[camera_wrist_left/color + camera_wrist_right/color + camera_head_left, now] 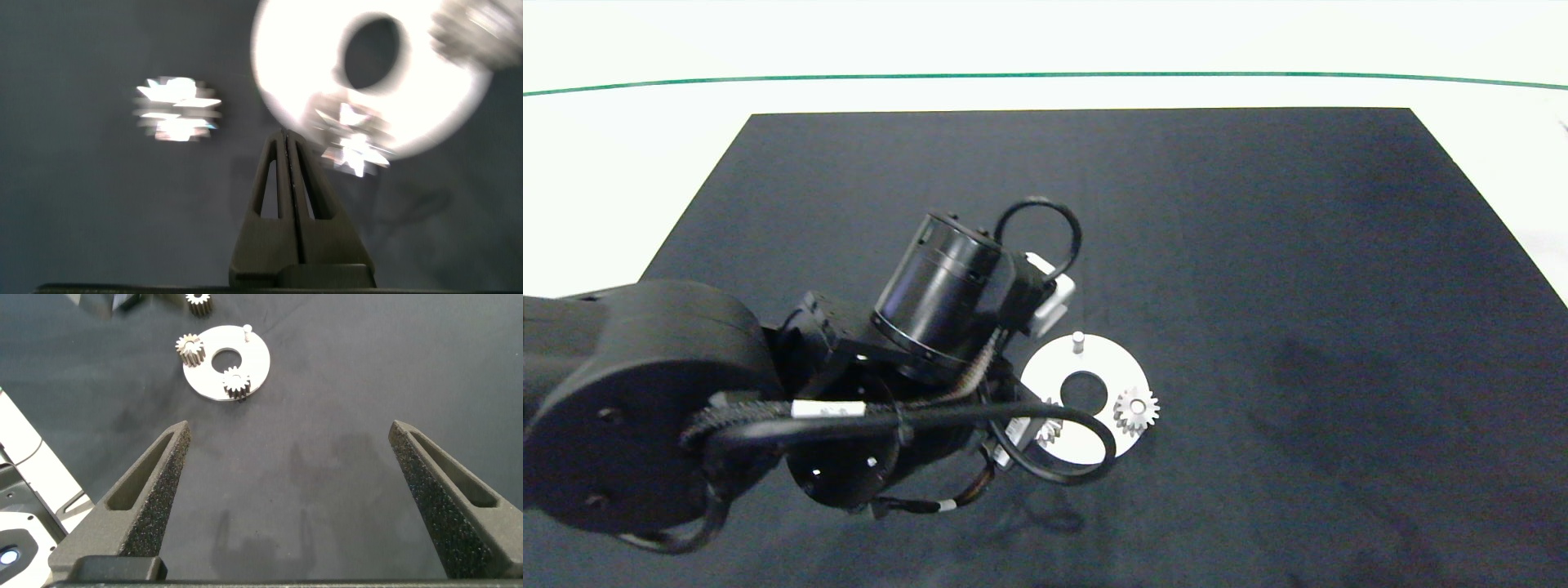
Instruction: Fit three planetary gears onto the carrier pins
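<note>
Two planetary gears (235, 382) sit on their carrier pins (1078, 340); the left pincer (286, 143), pressed narrow and empty, hovers beside the white disc (1094, 437) (third gear (178, 108) waits nearby); the right pincer (286, 449) gapes wide.

Black mat (1258, 245) on white table (621, 163); green line (1045, 76) beyond

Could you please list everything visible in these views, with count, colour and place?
Planetary gears: three, silver; one on the white disc's right pin, one on its left pin, one loose on the mat.
Carrier pins: one bare, whitish-grey, at the disc's far edge.
White disc: one, mat centre.
Mat: one, black, on a white table.
Left gripper: fingers shut, empty, beside the disc.
Right gripper: open, off to the side.
</note>
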